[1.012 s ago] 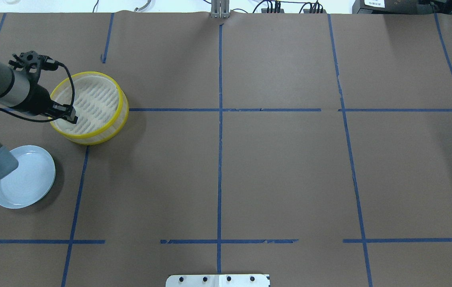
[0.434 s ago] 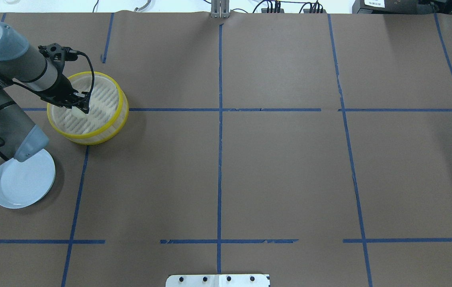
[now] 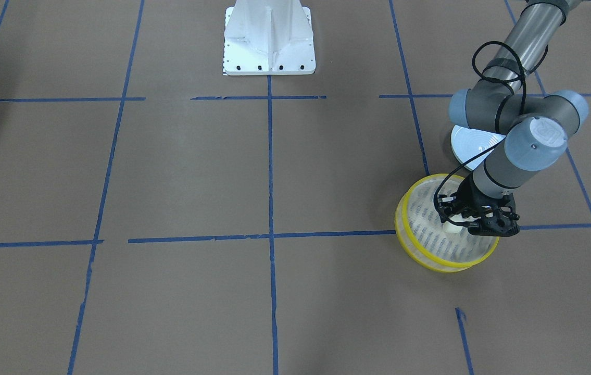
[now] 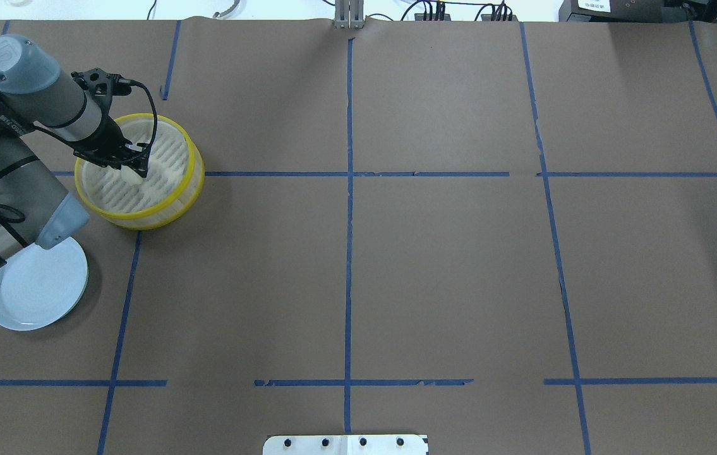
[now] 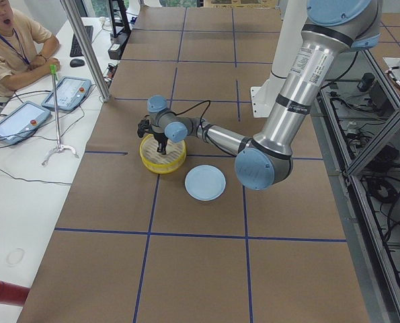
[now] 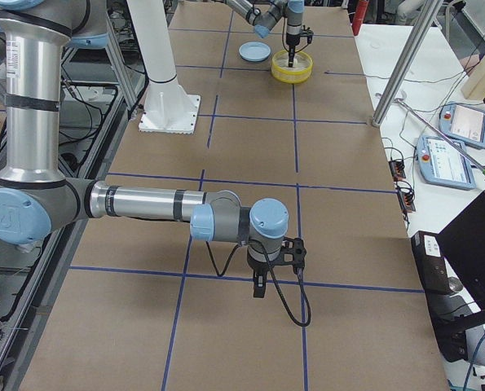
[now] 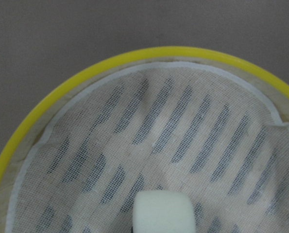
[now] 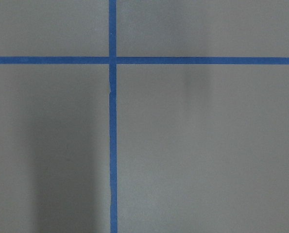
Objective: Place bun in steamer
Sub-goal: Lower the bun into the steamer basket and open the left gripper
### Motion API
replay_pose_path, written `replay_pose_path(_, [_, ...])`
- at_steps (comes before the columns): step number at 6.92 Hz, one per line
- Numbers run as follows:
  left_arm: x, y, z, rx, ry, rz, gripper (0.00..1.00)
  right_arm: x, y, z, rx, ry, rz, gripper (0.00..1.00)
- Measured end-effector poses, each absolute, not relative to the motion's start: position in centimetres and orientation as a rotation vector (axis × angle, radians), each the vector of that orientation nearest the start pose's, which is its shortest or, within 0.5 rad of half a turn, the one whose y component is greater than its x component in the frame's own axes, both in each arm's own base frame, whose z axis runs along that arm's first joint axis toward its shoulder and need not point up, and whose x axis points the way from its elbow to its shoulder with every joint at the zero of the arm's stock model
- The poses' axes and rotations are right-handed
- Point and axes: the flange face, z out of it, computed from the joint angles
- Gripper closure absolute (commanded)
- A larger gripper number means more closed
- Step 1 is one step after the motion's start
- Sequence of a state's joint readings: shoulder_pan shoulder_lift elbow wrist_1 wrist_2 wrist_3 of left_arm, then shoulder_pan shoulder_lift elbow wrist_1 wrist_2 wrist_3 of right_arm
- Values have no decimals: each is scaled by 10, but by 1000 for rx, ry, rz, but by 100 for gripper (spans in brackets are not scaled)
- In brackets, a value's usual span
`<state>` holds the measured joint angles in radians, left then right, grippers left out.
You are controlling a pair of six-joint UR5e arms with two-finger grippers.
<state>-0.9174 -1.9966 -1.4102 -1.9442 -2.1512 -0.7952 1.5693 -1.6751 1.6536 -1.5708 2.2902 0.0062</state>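
The steamer (image 4: 189,183), a round yellow-rimmed basket with a slatted floor, stands at the table's far left; it also shows in the front view (image 3: 420,258) and the left wrist view (image 7: 86,77). My left gripper (image 4: 132,167) points down inside it, shut on the small cream-white bun (image 4: 133,176). The bun hangs just over the floor near the basket's middle, and shows in the front view (image 3: 451,227) and at the bottom of the left wrist view (image 7: 163,213). My right gripper (image 6: 258,289) hovers over bare table far from the steamer. I cannot tell if it is open or shut.
A pale blue plate (image 4: 36,291) lies empty beside the steamer, partly under my left arm's elbow. The robot's white base plate (image 3: 269,36) is at the table's near middle. An operator (image 5: 11,47) sits beyond the far edge, by a metal pole (image 5: 85,47).
My left gripper has moved from the steamer's left rim to over its middle. The wrist has swung upright, and the bun now shows under the fingers.
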Motion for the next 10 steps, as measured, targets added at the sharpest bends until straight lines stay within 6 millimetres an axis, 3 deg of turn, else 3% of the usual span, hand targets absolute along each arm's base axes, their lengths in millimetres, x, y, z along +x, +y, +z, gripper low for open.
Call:
replay_pose_path(2, [354,-592,452,99,835,53,61,67,-446,671,-22,-719,12,0])
replay_pose_path(3, [355,-592,452,100,836,54,54,67,-446,671,-22,-719,12,0])
replay_pose_path(4, [356,-591,452,99,836,56,40,67,-446,671,-22,-719,12,0])
replay_pose_path(6, [356,-590,452,101,837,60,3,67,-446,671,-23,-719,12,0])
replay_pose_path(8, [355,-591,451,121,826,56,0,67,-446,671,-23,-719,12,0])
replay_pose_path(10, [340,-595,431,181,824,36,0,67,-446,671,-23,-719,12,0])
